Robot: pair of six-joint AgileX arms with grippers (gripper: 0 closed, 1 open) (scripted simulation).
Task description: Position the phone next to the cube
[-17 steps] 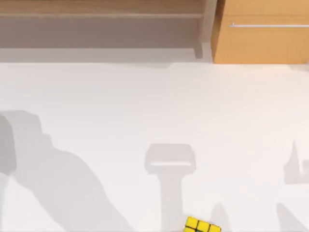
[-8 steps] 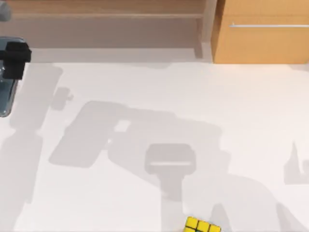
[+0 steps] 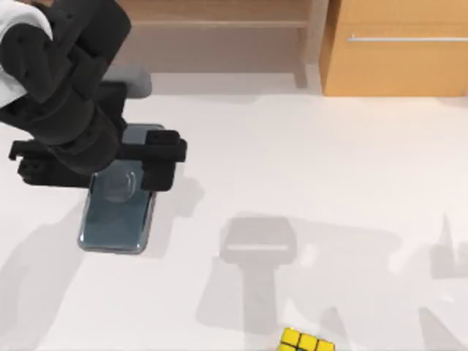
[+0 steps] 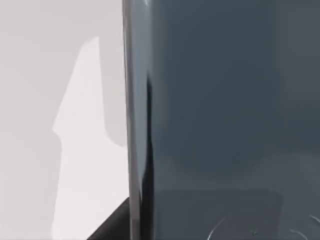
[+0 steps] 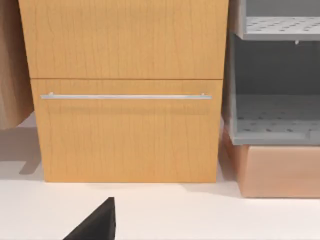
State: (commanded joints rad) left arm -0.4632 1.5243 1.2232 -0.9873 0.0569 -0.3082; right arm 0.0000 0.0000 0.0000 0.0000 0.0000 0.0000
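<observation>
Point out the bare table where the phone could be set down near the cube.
Bare table spans from the phone, under the left pincer, to the wooden cabinet and down to the cube. Both sides of the cube look free. Crowding is limited to the left arm's area.

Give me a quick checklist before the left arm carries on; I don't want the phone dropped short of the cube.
1. Left tool over the phone: ok.
2. Grip firm on the phone: cannot tell.
3. Phone next to the cube: not ok, the cube sits far off at the table's near edge.
4. Table between phone and cube free of objects: ok.
5. Wooden drawer cabinet clear of the path: ok.
</observation>
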